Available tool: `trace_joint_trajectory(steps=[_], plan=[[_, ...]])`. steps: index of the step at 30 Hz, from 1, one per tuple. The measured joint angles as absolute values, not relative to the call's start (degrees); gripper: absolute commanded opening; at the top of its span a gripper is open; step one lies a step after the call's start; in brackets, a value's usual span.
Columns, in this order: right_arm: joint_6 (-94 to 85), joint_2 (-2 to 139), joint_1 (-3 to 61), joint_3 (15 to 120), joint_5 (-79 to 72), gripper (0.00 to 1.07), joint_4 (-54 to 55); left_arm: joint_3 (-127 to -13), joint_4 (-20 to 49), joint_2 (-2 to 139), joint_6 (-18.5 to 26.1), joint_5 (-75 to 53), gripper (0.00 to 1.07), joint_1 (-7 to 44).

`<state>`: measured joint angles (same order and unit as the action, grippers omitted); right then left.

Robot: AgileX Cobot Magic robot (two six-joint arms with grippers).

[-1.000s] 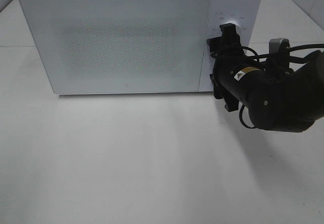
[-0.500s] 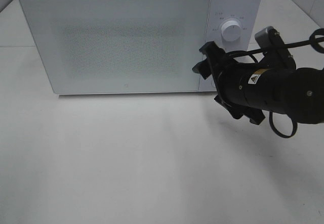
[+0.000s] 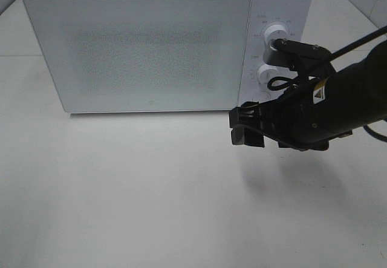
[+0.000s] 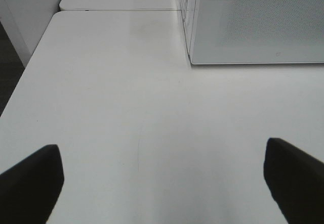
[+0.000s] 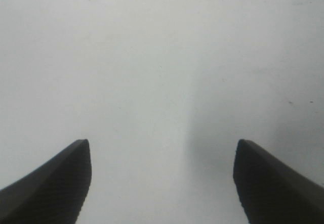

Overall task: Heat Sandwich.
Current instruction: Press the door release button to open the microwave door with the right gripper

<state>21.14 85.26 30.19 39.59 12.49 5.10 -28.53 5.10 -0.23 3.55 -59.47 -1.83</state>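
The microwave sits at the table's far edge, door shut; the sandwich shows nowhere, likely inside. The right gripper hangs open and empty near the dials, probably to set them; the left gripper hovers open toward the left edge

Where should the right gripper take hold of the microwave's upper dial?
Pinch the upper dial across its round rim, coming straight from the front: it is a short cylinder standing out from the microwave's control panel. The right gripper, open, sits lower, pointing down, so likely needs turning.
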Motion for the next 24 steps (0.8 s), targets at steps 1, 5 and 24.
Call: trace_joint_trajectory(steps=[1, 5, 24], plan=[[20.8, 84.8, 30.2, 40.2, 15.1, 0.76, 3.3, -28.5, 5.1, -0.2, 3.6, -59.5, 1.01, -1.8], [20.7, 82.0, 30.2, 41.9, 22.7, 0.76, -3.0, -28.5, 5.1, -0.2, 3.6, -59.5, 1.01, -1.8], [16.1, 60.4, 30.2, 42.0, 50.5, 0.76, -9.7, -28.5, 5.1, -0.2, 3.6, -59.5, 1.01, -1.8]])
